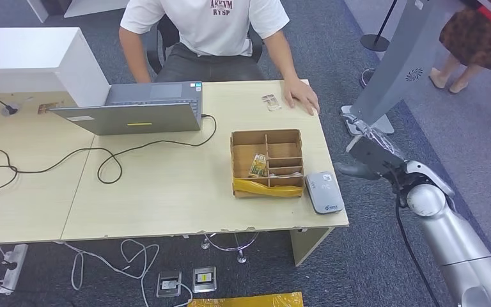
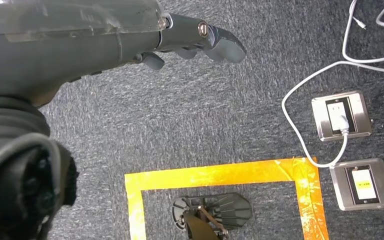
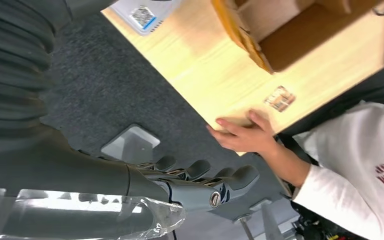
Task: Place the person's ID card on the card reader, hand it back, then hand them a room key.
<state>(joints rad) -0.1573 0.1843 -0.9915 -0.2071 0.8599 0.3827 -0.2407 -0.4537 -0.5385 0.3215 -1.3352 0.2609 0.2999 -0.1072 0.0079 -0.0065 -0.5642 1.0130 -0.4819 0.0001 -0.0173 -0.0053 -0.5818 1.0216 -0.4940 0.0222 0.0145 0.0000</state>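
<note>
Pale wood counter [image 1: 166,192]: ID card [image 1: 269,102] beside person's hand [image 1: 302,97]; card reader [image 1: 323,191] at edge. Right hand [image 1: 366,160] and left hand [image 2: 180,35] released, empty.

Right arm [image 1: 454,246]: silver, enters head view from lower right, bent, forearm directed up and left. Right hand [image 1: 366,161]: raised off table's right edge, holds nothing, thumb extended leftward; in right wrist view, fingers [image 3: 200,170] slightly curled, apart, empty. Left hand [image 2: 180,37]: held about level over carpet, holds nothing, thumb straight, fingers loosely curled underneath.
</note>
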